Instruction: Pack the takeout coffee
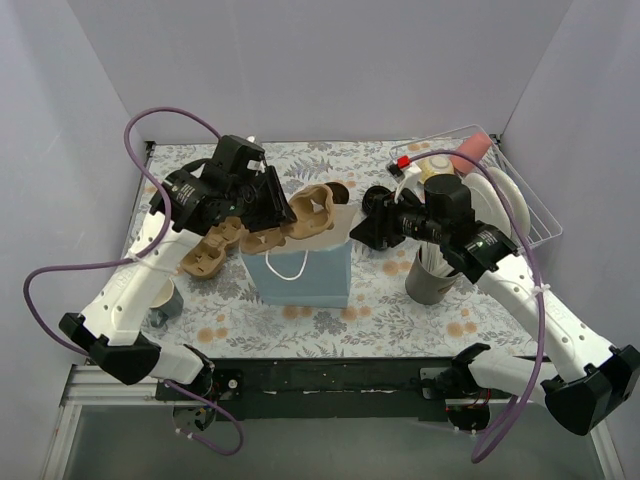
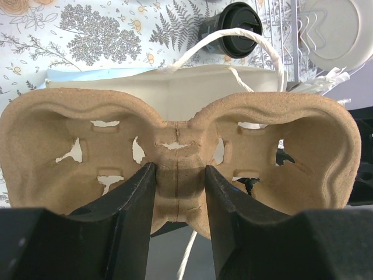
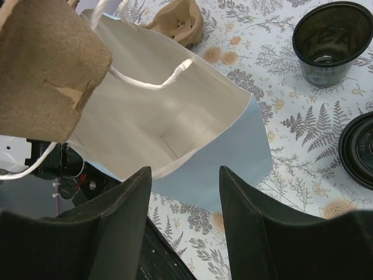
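Left gripper (image 2: 178, 175): fingers pinching the centre ridge of a brown pulp cup carrier (image 2: 87, 134), held over an open blue paper bag (image 1: 310, 280) with white cord handles.
Right gripper (image 3: 183, 175): fingers spread, empty, beside the bag mouth.
Lidded black coffee cup (image 2: 233, 29): on the floral tablecloth (image 2: 87, 29) beyond the bag; lettering unreadable.
Lidless black cup (image 3: 325, 41): "TEA" legible; loose black lid (image 3: 360, 149) near.

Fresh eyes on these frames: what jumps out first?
The left end effector is clamped on the centre of a brown pulp cup carrier, held over the open blue paper bag in the middle of the table. The right end effector hovers open at the bag's rim, and a lidless black cup stands near it.
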Available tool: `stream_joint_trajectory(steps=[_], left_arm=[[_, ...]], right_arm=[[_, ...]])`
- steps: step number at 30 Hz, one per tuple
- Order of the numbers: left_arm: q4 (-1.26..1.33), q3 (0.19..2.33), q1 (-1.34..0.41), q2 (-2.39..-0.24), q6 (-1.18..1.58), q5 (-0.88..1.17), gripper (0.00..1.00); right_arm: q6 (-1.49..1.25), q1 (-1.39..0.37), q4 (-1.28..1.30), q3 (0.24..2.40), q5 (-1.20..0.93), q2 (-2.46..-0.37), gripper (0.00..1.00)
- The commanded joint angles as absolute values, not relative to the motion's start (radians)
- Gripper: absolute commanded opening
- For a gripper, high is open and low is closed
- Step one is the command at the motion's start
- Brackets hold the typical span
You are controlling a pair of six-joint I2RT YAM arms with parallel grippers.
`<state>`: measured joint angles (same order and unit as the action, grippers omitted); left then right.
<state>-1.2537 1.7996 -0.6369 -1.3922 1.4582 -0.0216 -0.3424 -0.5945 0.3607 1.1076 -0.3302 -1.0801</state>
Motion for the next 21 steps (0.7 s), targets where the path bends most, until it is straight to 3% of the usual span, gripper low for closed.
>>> stream_joint_trajectory(steps=[1,13,21], left_arm=[[-1.266,1.810,-0.652,-1.402,1.444,-0.051,0.17],[-1.255,1.796,-0.664,-1.433,1.448,-0.123,0.17],[-1.187,1.781,-0.667,-1.425,1.463,-0.126,0.19]], right_arm=[[-0.365,-0.632,0.331,1.117,-0.235,-1.074,0.58],[-0.393,-0.637,0.471,1.221,-0.084,-1.049,0.57],[-0.482,-0.638,0.397,1.259,-0.069,-1.089,0.57]])
